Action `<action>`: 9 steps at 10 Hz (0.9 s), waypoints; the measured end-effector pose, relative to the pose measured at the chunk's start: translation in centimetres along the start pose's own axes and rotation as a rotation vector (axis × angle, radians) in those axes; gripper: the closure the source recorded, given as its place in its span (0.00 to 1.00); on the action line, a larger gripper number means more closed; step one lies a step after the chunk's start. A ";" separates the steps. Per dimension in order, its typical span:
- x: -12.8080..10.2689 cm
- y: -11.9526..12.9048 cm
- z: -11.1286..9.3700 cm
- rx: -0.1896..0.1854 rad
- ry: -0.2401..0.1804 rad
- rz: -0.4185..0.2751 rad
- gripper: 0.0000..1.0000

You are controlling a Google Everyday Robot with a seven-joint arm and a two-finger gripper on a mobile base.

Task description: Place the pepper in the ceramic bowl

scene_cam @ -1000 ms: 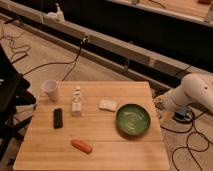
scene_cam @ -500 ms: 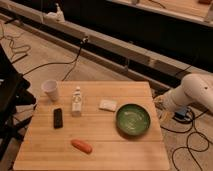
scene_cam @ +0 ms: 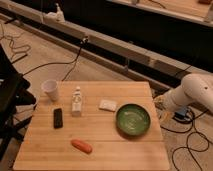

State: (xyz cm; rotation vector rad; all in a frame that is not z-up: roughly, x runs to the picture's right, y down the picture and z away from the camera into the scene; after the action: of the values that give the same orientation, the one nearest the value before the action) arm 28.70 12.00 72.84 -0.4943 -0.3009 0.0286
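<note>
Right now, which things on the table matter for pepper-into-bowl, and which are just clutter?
Job:
pepper, front centre
ceramic bowl, right side, empty
gripper, just right of the bowl

Lying about:
white cup
black phone
small bottle
white packet

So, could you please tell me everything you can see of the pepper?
The pepper is small, elongated and orange-red, with rounded ends. It lies flat on the wooden table near the front edge, its right end slightly nearer that edge. Only the table touches it: the phone sits apart behind it to the left, and the bowl apart to its right. The tool is away from it, off the table's right edge beyond the bowl.
</note>
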 end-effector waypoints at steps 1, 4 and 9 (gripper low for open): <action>0.0 0.0 0.0 0.000 0.000 0.000 0.33; -0.5 -1.2 -0.7 0.005 0.042 -0.071 0.33; -12.7 -3.3 0.5 -0.053 0.018 -0.507 0.33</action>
State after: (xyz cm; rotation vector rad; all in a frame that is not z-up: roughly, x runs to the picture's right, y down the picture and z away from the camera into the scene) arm 16.28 8.05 71.32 -0.4593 -0.4029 -0.4774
